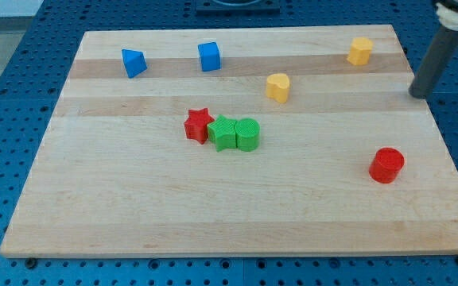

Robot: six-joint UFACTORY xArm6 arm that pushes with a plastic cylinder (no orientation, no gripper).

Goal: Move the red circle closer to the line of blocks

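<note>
The red circle (386, 164) lies at the view's lower right of the wooden board. A line of blocks sits near the middle: a red star (199, 125), a green star (223, 133) and a green circle (246, 134), touching side by side. My tip (418, 94) is at the view's right edge of the board, above and a little to the right of the red circle, well apart from it.
A blue triangle block (133, 62) and a blue cube (209, 56) lie near the view's top left. A yellow heart (277, 86) and a yellow hexagon block (360, 51) lie at the top right. The board (133, 199) rests on a blue perforated table.
</note>
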